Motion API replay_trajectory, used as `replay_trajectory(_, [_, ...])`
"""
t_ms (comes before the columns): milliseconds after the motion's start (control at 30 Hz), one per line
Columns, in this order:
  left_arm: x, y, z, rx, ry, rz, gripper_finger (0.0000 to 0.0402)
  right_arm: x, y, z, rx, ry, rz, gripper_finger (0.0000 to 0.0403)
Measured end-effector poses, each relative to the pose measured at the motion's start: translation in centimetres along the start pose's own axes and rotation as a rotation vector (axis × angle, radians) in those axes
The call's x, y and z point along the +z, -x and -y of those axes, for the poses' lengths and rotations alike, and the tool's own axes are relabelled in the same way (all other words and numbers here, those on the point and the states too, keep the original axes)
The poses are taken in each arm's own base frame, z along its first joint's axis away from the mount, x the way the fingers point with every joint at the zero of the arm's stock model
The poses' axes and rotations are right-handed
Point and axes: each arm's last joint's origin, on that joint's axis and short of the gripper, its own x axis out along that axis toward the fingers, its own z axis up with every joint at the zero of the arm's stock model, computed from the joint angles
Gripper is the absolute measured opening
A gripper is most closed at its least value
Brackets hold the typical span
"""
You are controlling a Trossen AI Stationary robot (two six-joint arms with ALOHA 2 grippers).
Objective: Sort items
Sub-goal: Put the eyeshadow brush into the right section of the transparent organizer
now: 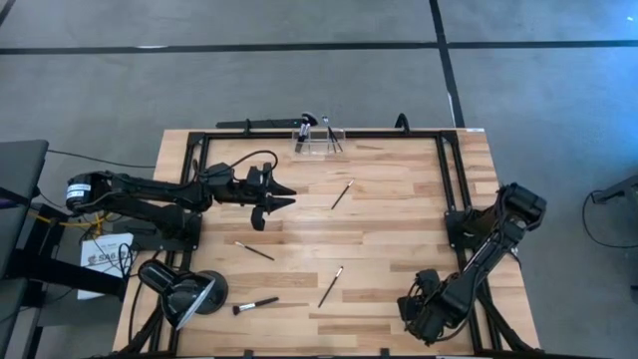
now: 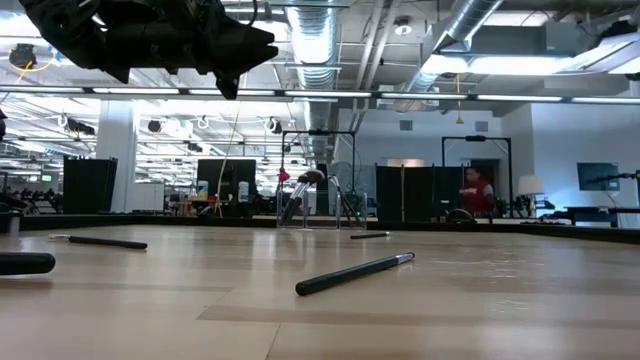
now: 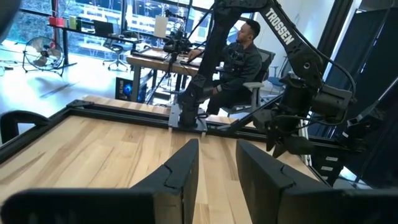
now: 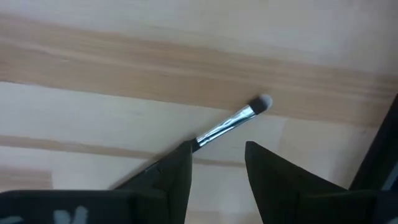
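Brushes lie scattered, well apart, on the wooden bench (image 1: 399, 229); some already stand in a clear holder (image 1: 317, 138) at its far edge. Each looks light, thin and stiff, likely to roll, with soft bristles, so the handle's middle seems the best place to hold. The left claw (image 1: 284, 196) hangs above the bench, fingers parted, grasping nothing. The right claw (image 4: 217, 155) is low at the near right corner, released, just over a silver-ferrule brush (image 4: 233, 121). A black lamp (image 1: 184, 289) sits near left. The smooth planks give little friction. Behind is a wide office with a seated person (image 3: 239, 56).

Overhead and tabletop-level views share the table (image 1: 399, 214); wrist cameras look past their own fingers.
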Motion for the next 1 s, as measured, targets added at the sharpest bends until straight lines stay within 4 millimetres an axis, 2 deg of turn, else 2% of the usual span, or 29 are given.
replay_trajectory(467, [0.0,0.0,0.0,-0.001,0.0,0.002,0.0104,-0.8,-1.8,-0.4,-0.033,0.012,-0.011,0.0148])
replay_trajectory(833, [0.0,0.0,0.0,-0.001,0.0,0.002,0.0104,-0.6,-1.8,-0.4,-0.024,0.008,0.018,0.0143])
replay_trajectory(1000, [0.0,0.0,0.0,-0.001,0.0,0.002,0.0104,-0.2,-2.9,-0.2,0.002,0.009,-0.001,0.0143])
